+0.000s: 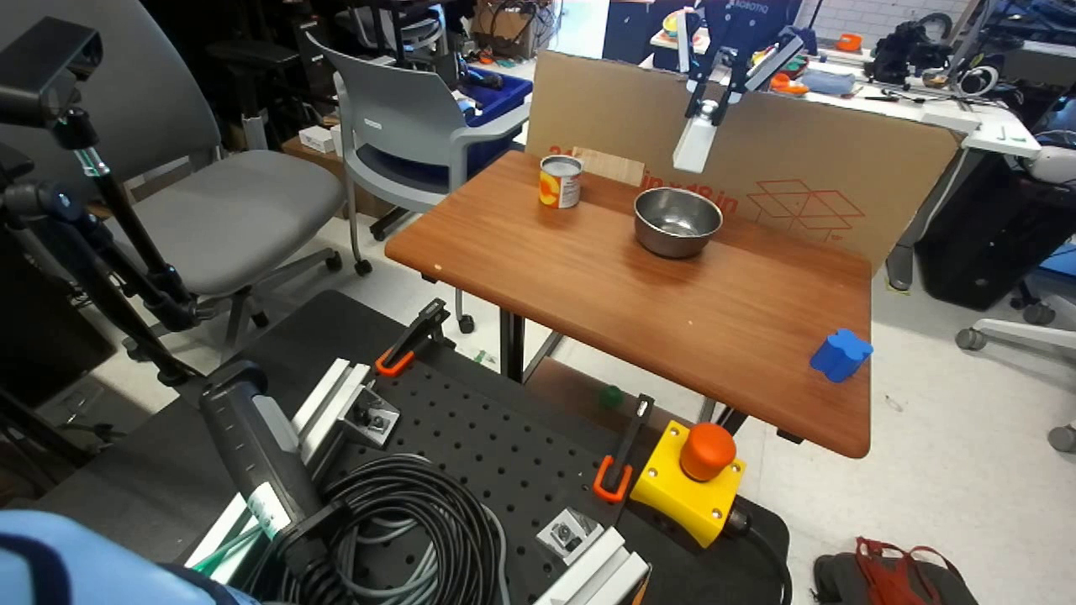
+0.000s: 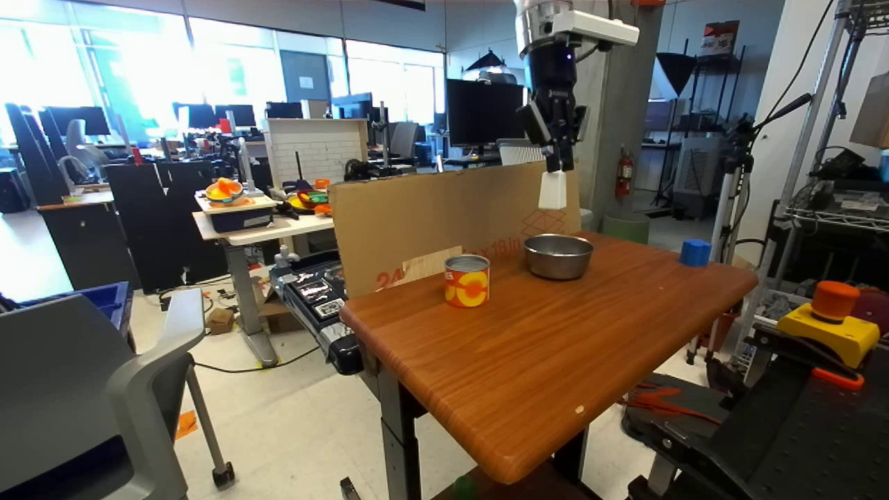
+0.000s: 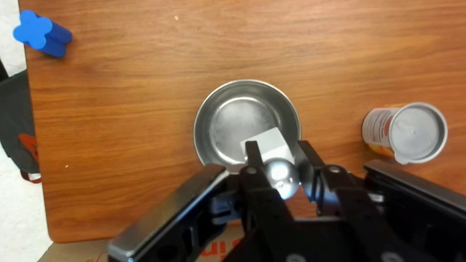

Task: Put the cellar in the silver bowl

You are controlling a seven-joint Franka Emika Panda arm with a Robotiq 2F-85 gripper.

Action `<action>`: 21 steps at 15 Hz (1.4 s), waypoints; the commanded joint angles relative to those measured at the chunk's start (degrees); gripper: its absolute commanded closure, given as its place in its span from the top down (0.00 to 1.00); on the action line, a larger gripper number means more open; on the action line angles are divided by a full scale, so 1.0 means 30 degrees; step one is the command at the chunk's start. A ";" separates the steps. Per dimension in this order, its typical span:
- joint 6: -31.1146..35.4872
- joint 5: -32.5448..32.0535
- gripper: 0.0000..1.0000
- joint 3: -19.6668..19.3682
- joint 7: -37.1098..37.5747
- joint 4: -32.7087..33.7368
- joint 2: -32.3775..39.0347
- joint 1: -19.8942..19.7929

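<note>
The cellar is a slim white shaker (image 1: 695,146) with a round shiny silver top. It also shows in an exterior view (image 2: 553,192) and in the wrist view (image 3: 270,142). My gripper (image 1: 710,105) is shut on its silver top, and the white body hangs down, slightly tilted. The gripper also shows in an exterior view (image 2: 559,158) and the wrist view (image 3: 278,150). The silver bowl (image 1: 672,240) stands on the table below the cellar, also in an exterior view (image 2: 559,262). In the wrist view the cellar overlaps part of the bowl (image 3: 236,118), hiding some of its rim.
An open tin can with an orange fruit label (image 1: 560,182) stands beside the bowl on the wooden table (image 1: 588,277). A blue flower-shaped block (image 1: 841,355) stands near the table's far corner. A cardboard sheet (image 1: 807,168) rises along the table edge behind the bowl.
</note>
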 commanded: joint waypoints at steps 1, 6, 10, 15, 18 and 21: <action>-0.0163 -0.0270 0.07 0.0420 -0.0648 -0.1026 -0.0169 -0.0384; 0.0873 -0.0461 0.07 0.0304 -0.0155 -0.1732 0.0225 -0.0239; 0.2309 -0.0744 0.07 0.0140 0.0749 -0.1945 0.0767 -0.0060; 0.3923 -0.1160 0.07 0.0016 0.1927 -0.1934 0.1513 0.0131; 0.3891 -0.1538 0.48 -0.0029 0.2462 -0.1933 0.1807 0.0277; 0.3863 -0.1583 0.69 0.0062 0.2464 -0.2253 0.1641 0.0215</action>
